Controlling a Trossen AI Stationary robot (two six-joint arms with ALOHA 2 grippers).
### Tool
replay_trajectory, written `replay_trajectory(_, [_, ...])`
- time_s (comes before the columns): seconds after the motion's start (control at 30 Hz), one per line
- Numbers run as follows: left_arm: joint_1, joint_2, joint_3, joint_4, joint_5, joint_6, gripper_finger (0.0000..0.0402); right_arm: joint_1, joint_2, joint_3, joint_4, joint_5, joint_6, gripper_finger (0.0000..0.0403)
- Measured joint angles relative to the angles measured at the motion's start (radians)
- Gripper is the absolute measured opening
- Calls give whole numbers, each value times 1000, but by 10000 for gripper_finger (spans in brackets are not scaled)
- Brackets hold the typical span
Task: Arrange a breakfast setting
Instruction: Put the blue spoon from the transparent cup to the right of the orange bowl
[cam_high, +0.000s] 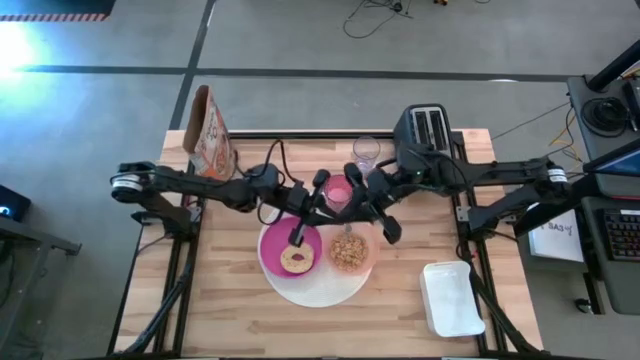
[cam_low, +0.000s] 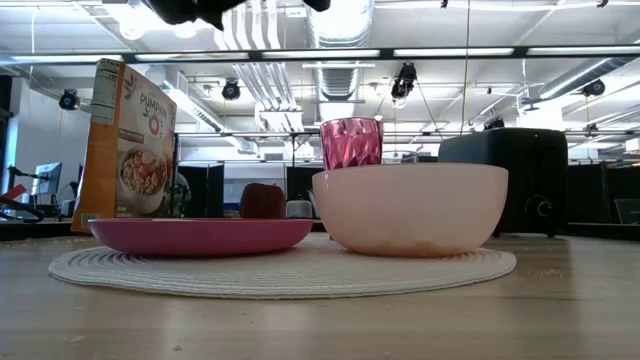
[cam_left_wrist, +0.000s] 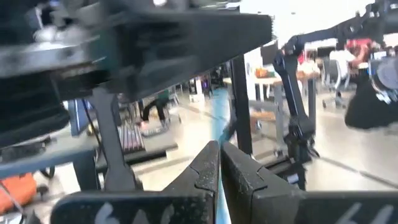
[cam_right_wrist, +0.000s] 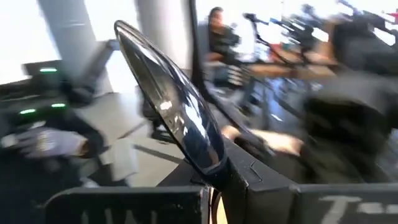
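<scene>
Cereal box (cam_high: 210, 136) is standing upright at the desk's (cam_high: 240, 320) far left, clear of the setting; left gripper (cam_high: 298, 238) is hovering high between the magenta plate (cam_high: 272, 250) and the cereal bowl, fingers pressed shut on a thin teal strip, perhaps a handle; right gripper (cam_high: 356, 174) is pinching the spoon (cam_right_wrist: 171, 106) above the pink tumbler (cam_high: 338, 192), bowl end raised, long axis slanting away from the fingers.

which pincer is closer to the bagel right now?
Left. The left pincer hangs high between the bagel on the magenta plate and the cereal bowl; the right pincer is farther off, by the clear glass.
</scene>
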Motion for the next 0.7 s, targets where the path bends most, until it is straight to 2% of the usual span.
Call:
replay_trajectory(0.17, [0, -103, 0, -248, 0, 54, 0, -1, -21, 0, -114, 189, 107, 8])
replay_trajectory(0.4, [0, -254, -1, -515, -5, 75, 0, -1, -38, 0, -252, 331, 225, 8])
replay_trajectory(0.7, [-19, -425, -3, -741, -167, 91, 0, 16, -46, 0, -371, 453, 311, 8])
